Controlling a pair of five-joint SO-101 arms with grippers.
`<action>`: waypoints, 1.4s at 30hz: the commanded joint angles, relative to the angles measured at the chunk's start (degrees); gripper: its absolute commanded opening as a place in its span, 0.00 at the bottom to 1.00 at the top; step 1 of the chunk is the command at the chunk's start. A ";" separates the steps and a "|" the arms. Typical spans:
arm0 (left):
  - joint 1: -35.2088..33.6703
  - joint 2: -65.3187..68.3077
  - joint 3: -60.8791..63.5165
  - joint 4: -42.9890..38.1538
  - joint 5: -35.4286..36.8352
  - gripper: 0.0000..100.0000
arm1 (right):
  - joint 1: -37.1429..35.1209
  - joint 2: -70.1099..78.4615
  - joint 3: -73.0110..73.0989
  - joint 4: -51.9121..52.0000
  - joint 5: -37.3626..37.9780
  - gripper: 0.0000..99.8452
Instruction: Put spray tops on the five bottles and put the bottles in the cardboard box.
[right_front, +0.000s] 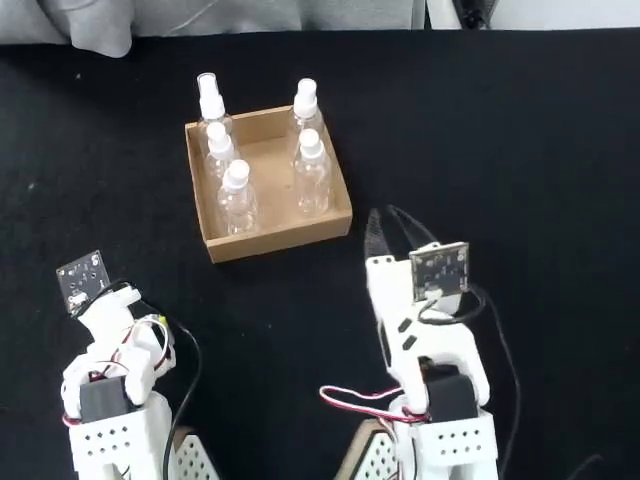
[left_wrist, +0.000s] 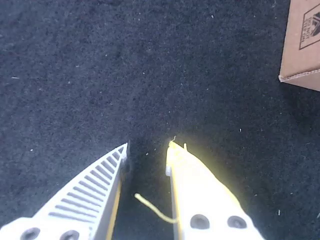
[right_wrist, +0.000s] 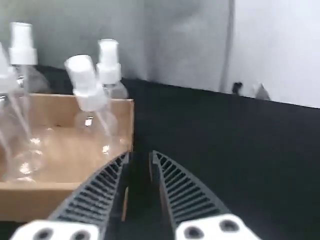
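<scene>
1. As I read it, the task is at its end. All five clear plastic bottles (right_front: 237, 200) wear white spray tops (right_front: 306, 97) and stand upright in the open brown cardboard box (right_front: 280, 238), which sits mid-table, beyond both arms.
2. Three bottles line the box's left side and two its right. The far-left one stands tight at the corner. I judge it inside, though I cannot see its base clearly.
3. The right gripper (right_wrist: 138, 157), with black ribbed fingers, points toward the box's near right corner and stops short of it. Its fingers stand a narrow gap apart with nothing between them.
4. The left gripper (left_wrist: 148, 147) has one ribbed pale finger and one smooth, yellow-edged finger. It hangs over bare cloth at the near left, apart from the box, narrowly parted and holding nothing.
5. The next move, in my judgement, calls for no more handling, only a count of the bottles and parking the arms.
6. The bottles are thin, glossy and round-bodied, likely light and easy to tip. The box is matte card with low walls. The table (right_front: 520, 150) is covered in black felt-like cloth flecked with lint.
</scene>
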 joint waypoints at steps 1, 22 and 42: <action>0.22 -0.35 1.45 0.35 -0.18 0.11 | 3.25 -5.58 0.57 -1.67 0.00 0.02; 0.22 -0.35 1.45 0.35 -0.09 0.11 | 15.03 -5.49 0.57 16.35 -0.53 0.02; 0.48 -0.35 1.45 0.35 -0.09 0.11 | 14.77 -5.49 0.66 37.19 -0.44 0.01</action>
